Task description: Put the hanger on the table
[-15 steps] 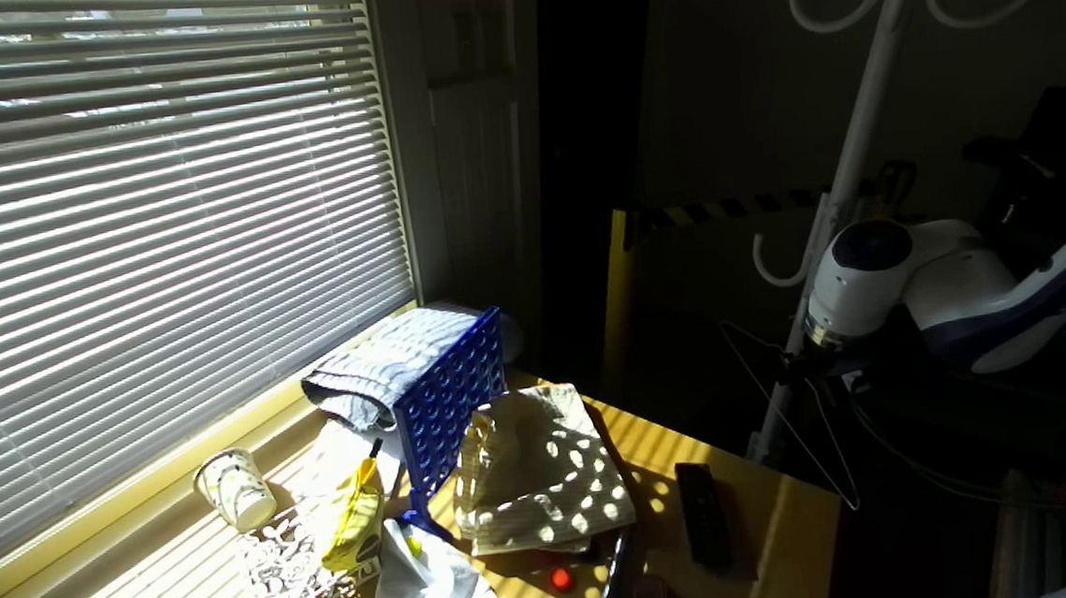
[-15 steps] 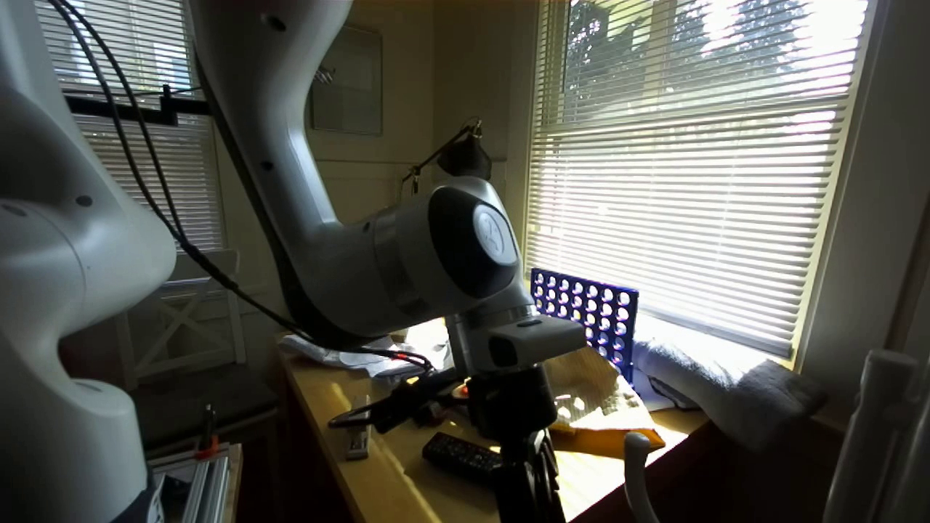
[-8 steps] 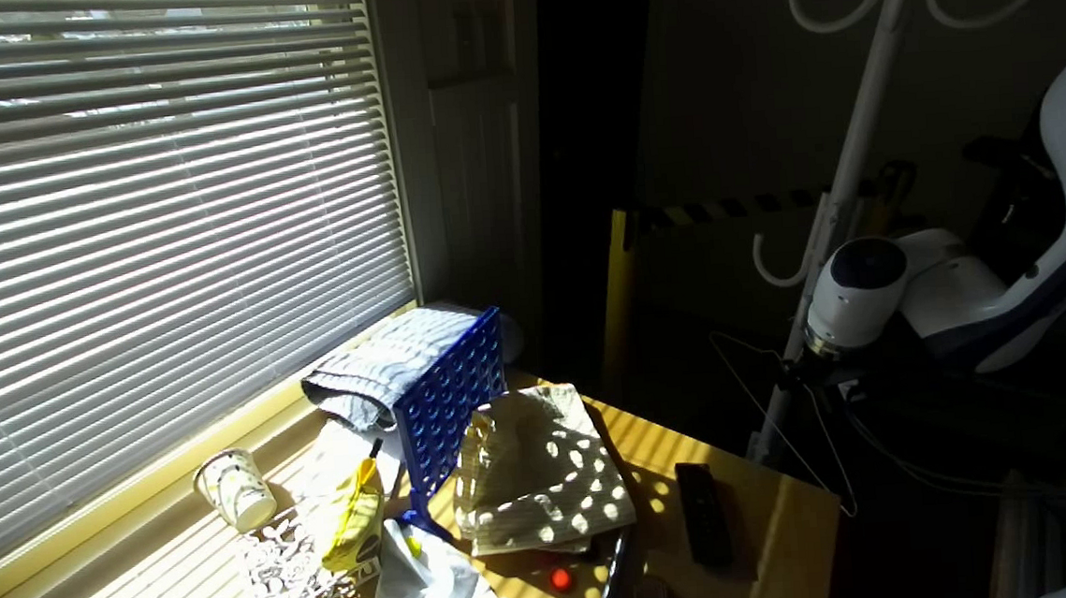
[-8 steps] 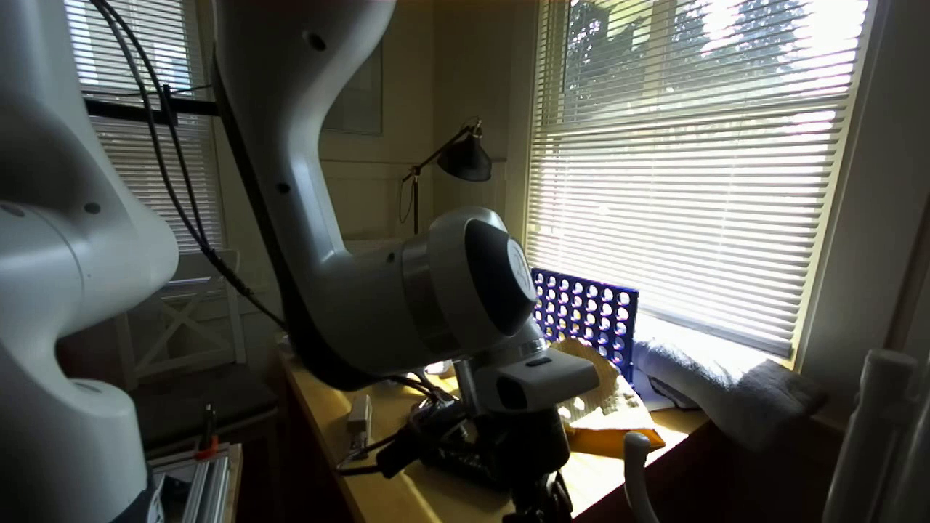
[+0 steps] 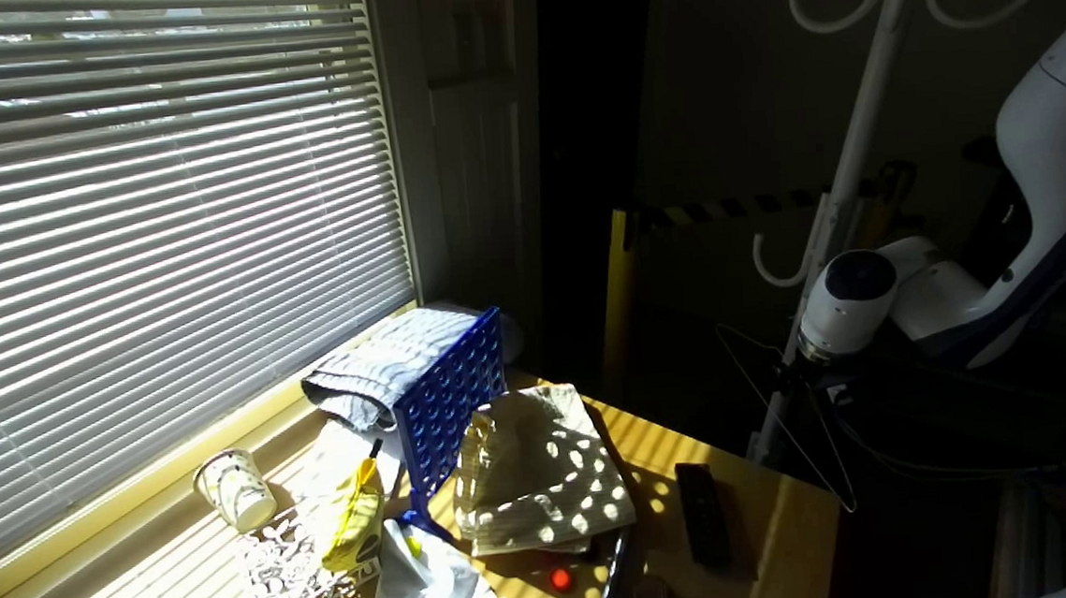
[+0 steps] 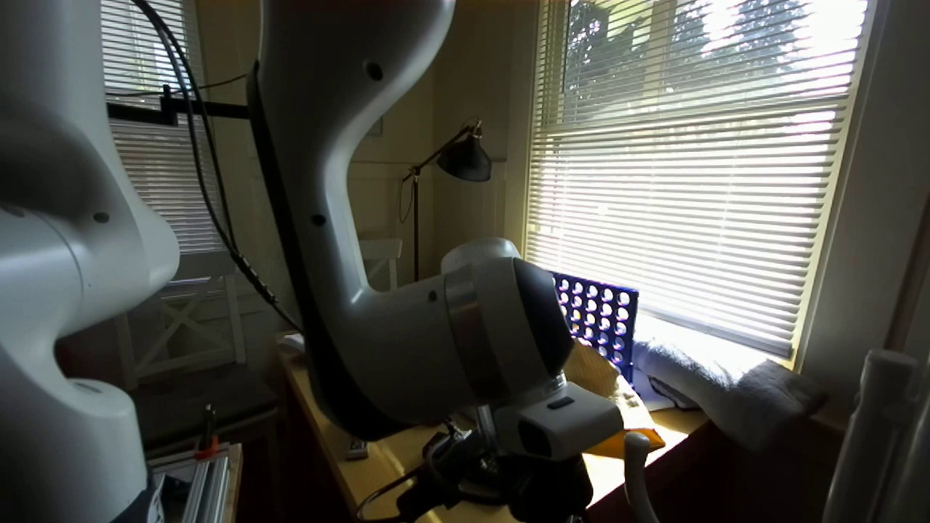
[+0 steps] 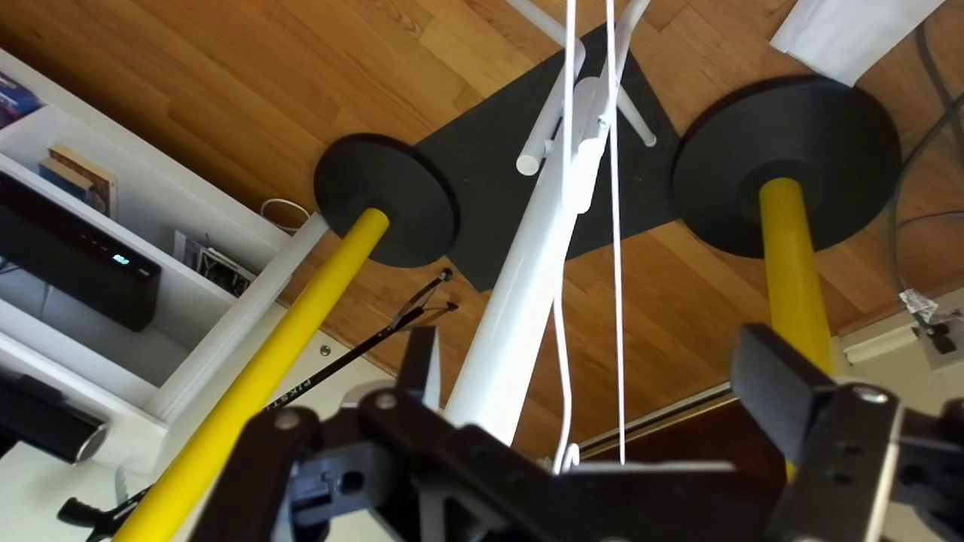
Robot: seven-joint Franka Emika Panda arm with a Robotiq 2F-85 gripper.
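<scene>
Gripper [image 7: 591, 367] spread wide, its fingers [image 7: 776, 384] standing well apart, and right there in the gap, as the wrist view has it, run the thin white wires of the hanger [image 7: 618, 301]! Both wires show clear of the fingers, though each runs in behind the gripper's dark body, and what the hanger hangs from cannot be told. Beyond it stands the white coat rack [image 7: 516, 324], a yellow post [image 7: 791, 256] on either side. Over to an exterior view: the hanger is in the shade beside the sun-striped wooden table [image 5: 798, 534], its lower corner just past the table's edge, depth impossible to judge. And the table is busy: a black remote control [image 5: 703, 517] near that edge, a beige cloth [image 5: 546, 486] just beside the blue game grid [image 5: 453, 406], and a tipped paper cup [image 5: 235, 489] lying below the window blinds [image 5: 162, 222].
</scene>
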